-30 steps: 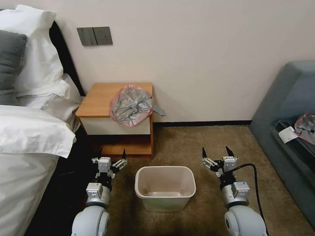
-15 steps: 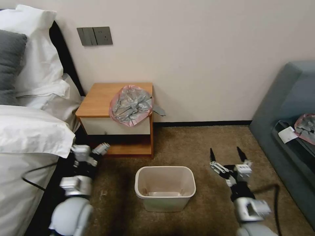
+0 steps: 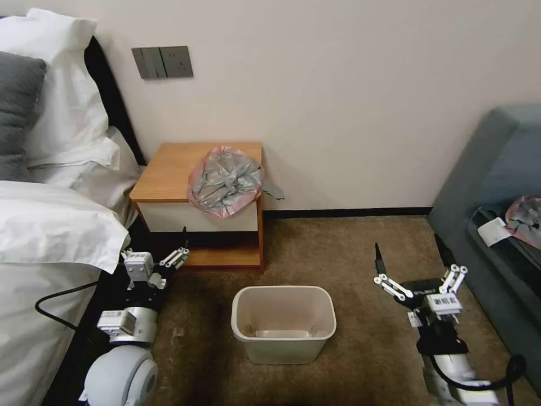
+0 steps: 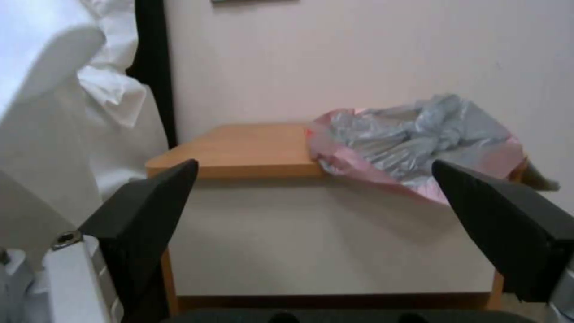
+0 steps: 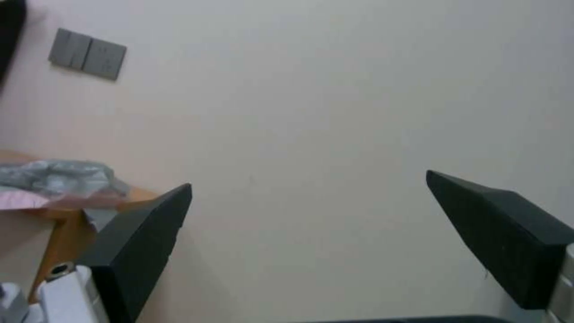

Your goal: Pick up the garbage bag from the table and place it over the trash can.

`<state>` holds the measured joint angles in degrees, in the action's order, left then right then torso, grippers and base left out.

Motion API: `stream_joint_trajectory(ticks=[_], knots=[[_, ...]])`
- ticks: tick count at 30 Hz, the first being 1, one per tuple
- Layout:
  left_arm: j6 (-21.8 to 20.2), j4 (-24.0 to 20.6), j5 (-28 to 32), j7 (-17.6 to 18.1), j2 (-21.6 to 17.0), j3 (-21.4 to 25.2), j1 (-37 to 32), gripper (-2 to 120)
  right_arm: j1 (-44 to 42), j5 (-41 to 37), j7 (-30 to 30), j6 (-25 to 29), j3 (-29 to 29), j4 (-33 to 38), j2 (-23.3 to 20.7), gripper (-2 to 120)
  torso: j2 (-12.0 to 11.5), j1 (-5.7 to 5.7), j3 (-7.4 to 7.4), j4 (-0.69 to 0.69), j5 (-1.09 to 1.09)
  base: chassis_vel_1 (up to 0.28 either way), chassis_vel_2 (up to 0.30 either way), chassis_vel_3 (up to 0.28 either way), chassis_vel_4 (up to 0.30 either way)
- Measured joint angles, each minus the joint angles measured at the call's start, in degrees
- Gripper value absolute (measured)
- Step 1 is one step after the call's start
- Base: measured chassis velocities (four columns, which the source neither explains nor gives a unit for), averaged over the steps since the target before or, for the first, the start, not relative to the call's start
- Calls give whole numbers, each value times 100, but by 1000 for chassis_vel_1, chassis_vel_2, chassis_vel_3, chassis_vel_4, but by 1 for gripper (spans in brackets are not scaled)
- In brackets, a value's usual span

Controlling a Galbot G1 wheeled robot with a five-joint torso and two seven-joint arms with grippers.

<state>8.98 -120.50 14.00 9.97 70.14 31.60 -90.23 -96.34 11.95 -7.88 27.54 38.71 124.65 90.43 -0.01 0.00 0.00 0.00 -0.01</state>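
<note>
Now both grippers have swung outward from the bin [image 3: 283,321]: the left gripper [image 3: 164,255], jaws spread, sits lower left below the table [image 3: 169,172], while the right gripper [image 3: 414,262], also spread, is lower right. Neither has reached the bag [image 3: 225,181], which lies mid-frame overhanging the table's front edge, so picking hasn't begun.

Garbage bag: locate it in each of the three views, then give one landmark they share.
Head view: the garbage bag lies on the table's right front corner, drooping over the edge.
Left wrist view: it sits on the tabletop between the open left end effector's fingers.
Right wrist view: a grey-and-pink sliver at the picture's edge.
Shared landmark: the wooden table.
</note>
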Motion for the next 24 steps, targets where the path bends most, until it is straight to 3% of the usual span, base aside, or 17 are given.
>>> stream_joint_trajectory(ticks=[13,17,24], knots=[[23,100,-274,100,166,58,-55,98,1378,752,359,-552,-1022,-1154,-1137,100,0,0,0,0,1,0,0,0,0],[21,259,-324,130,266,64,17,98,2134,1035,540,-978,-1497,-1871,-1422,100,0,0,0,-1,1,0,0,0,0],[26,509,-355,135,285,95,140,98,3269,1072,642,-1184,-2288,-3126,-1817,100,0,0,1,0,2,0,0,0,0]])
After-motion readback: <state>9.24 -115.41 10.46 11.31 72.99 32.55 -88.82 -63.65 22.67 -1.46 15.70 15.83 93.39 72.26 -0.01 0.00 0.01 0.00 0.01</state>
